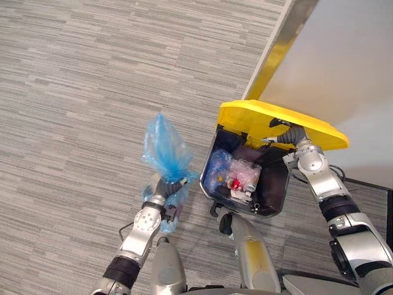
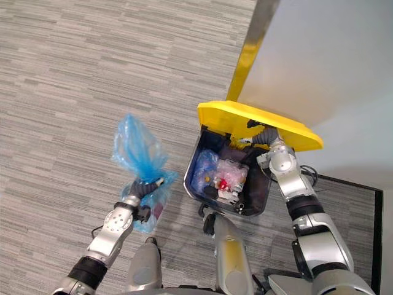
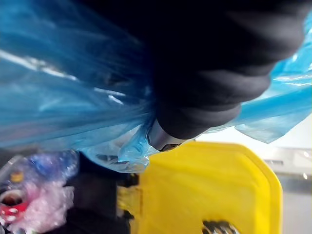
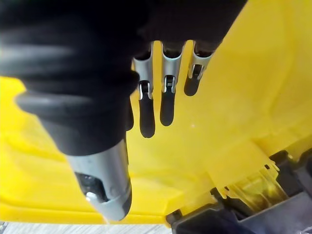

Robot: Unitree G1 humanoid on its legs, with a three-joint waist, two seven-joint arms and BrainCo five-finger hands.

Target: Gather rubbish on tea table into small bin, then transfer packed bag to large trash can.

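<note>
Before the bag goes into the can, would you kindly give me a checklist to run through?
1. Lid up: ok. The yellow lid is raised, with the right hand pressing straight fingers against its underside.
2. Grip on bag: ok. The left hand is closed round the gathered neck of the blue bag.
3. Bag over the opening: not ok. It hangs over the carpet, beside the large trash can.
4. Room inside: cannot tell. Rubbish already lies in the can.
5. Bag tied shut: cannot tell.
</note>
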